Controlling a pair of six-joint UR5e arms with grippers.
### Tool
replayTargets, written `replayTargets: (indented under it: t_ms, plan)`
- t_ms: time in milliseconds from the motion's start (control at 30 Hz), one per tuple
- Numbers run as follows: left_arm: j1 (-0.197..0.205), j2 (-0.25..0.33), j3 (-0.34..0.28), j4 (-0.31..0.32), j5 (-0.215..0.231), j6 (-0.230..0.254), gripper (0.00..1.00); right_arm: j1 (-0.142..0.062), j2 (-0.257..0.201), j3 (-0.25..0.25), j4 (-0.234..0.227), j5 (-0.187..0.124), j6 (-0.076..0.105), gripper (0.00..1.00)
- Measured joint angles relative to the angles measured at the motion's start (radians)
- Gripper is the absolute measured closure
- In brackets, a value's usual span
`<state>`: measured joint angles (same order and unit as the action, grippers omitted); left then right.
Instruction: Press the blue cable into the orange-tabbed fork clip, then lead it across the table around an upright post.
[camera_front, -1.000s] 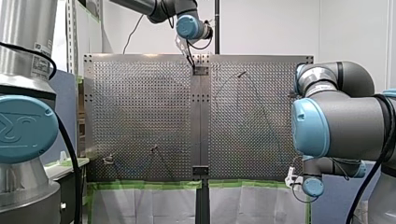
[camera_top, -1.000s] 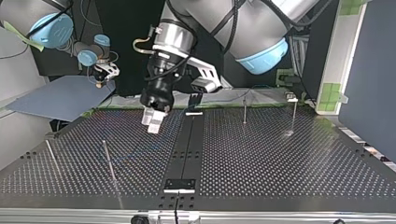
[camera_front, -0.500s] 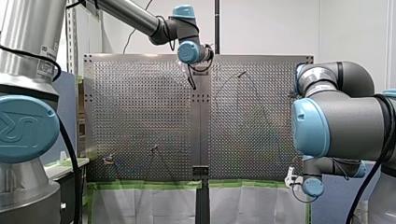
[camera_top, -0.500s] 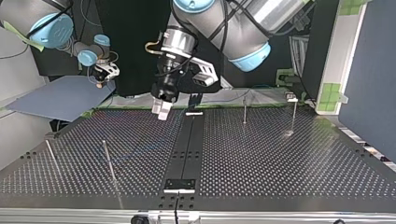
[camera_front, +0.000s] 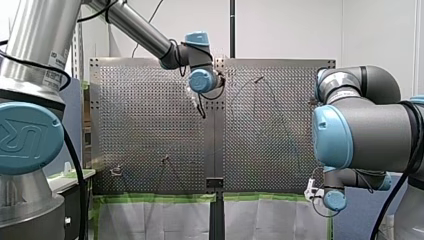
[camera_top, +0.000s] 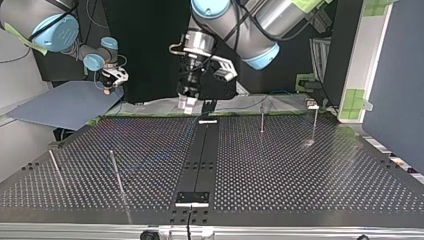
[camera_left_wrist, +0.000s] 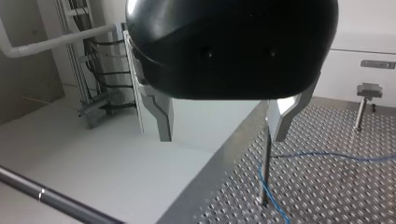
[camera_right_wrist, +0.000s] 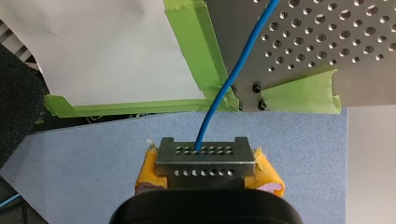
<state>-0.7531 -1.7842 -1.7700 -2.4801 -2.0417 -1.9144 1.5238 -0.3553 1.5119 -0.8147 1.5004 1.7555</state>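
My left gripper (camera_left_wrist: 222, 133) is open and holds nothing; it hangs above the table's edge on the arms' side, near the middle (camera_top: 187, 104) (camera_front: 200, 107). Ahead of it the blue cable (camera_left_wrist: 327, 155) lies on the perforated table and bends at the foot of an upright post (camera_left_wrist: 265, 168). Beyond that stands a grey clip on a stem (camera_left_wrist: 369, 91) (camera_top: 312, 104); no orange tab is visible on it. Off the table's corner, my right gripper (camera_right_wrist: 205, 154) (camera_top: 107, 85), with yellow pads, is shut on the cable's end (camera_right_wrist: 219, 93).
More thin posts (camera_top: 116, 172) (camera_top: 55, 167) (camera_top: 261, 120) stand on the table. A black strip (camera_top: 200, 155) runs down its middle. Green tape (camera_right_wrist: 201, 51) lines the table's edge, and a blue-grey board (camera_right_wrist: 299, 140) lies under my right gripper.
My left gripper has risen and drawn back from over the table to its edge on the arms' side, still open. My right arm has not moved.
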Motion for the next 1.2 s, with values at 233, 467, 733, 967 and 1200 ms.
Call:
replayTargets:
  t_ms: [233, 467, 733, 967, 1200]
  plan:
    - [0.002, -0.001, -0.067, 0.013, -0.009, -0.002, 0.00, 0.000, 0.000, 0.000, 0.000, 0.000, 0.000, 1.00]
    - [0.002, 0.000, -0.140, 0.014, -0.010, 0.004, 0.00, 0.000, 0.000, 0.000, 0.000, 0.000, 0.000, 1.00]
    - [0.005, 0.000, -0.221, 0.022, -0.015, 0.007, 0.00, 0.001, 0.000, 0.000, 0.000, -0.002, 0.000, 1.00]
    - [0.009, -0.001, -0.289, 0.058, -0.025, 0.015, 0.00, 0.003, 0.000, 0.000, 0.004, -0.012, 0.000, 1.00]
    - [0.024, -0.001, -0.356, 0.123, -0.025, 0.013, 0.00, 0.008, 0.000, 0.000, 0.005, -0.015, -0.001, 1.00]
